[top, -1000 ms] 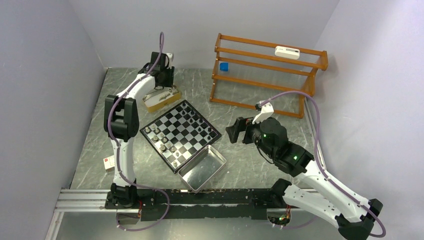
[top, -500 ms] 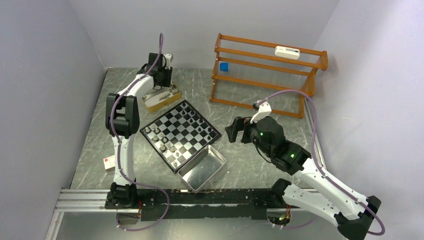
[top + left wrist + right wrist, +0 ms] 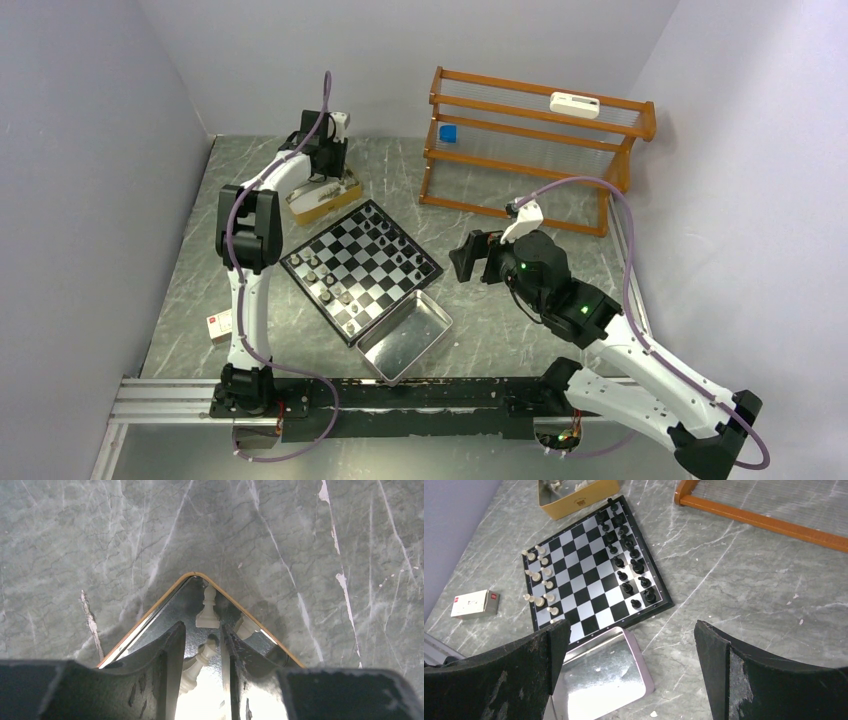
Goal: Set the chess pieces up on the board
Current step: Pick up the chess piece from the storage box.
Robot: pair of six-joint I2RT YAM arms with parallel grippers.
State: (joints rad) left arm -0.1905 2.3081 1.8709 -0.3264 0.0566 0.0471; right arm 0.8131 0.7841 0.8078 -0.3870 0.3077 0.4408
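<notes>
Well past halfway, the central board [image 3: 365, 262] bears full rows of black pieces [image 3: 637, 566] and incomplete rows of white pieces [image 3: 539, 601], while in the gold box [image 3: 318, 208] at its 11 o'clock the left fingers [image 3: 167, 665] bracket a lying white piece [image 3: 200, 661], grip unclear, and the right fingers [image 3: 524, 675] gape empty.

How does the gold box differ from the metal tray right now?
The gold box is yellow-walled; the metal tray is shiny silver. The box holds cream chess pieces; the tray shows none. The left hand reaches into the box; no hand is at the tray. The box sits off the far side of the board, the tray off its near side. Both are open-topped and beside the board.
</notes>
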